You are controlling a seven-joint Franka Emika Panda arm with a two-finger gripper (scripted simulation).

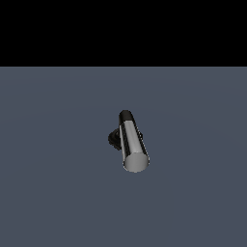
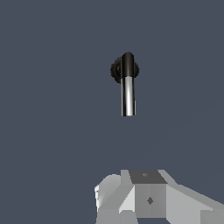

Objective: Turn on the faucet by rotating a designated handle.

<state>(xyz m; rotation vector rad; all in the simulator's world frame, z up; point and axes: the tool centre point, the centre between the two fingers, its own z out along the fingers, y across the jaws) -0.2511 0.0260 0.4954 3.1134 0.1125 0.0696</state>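
Sitting alone on the flat blue-grey surface (image 1: 58, 202) is the small faucet (image 1: 126, 140), made up of a black round ridged base (image 1: 114, 139), a black elbow piece (image 1: 126, 116) and a straight shiny silver cylindrical handle (image 1: 132, 142). In the exterior view the faucet is lying near the middle of the surface, and the handle is pointing toward the camera and slightly toward the exterior view's right, showing its flat grey round end (image 1: 136, 162). The black base is peeking out from behind the handle on the exterior view's left, touching the elbow. Above the surface's far edge the picture is showing only plain black.

In the wrist view the same faucet (image 2: 126, 83) is appearing at about the same size, with the handle (image 2: 127, 96) running straight out from the elbow (image 2: 127, 64), which is sitting across the round base (image 2: 116, 70). A bright streak is running along the silver bar.

The white and grey end effector (image 2: 148, 197) is showing only as blocky body parts at the edge of the wrist view, well apart from the faucet and touching nothing visible. Its fingertips are lying outside the picture, so I cannot tell how far it is spread. It is not appearing in the exterior view at all.
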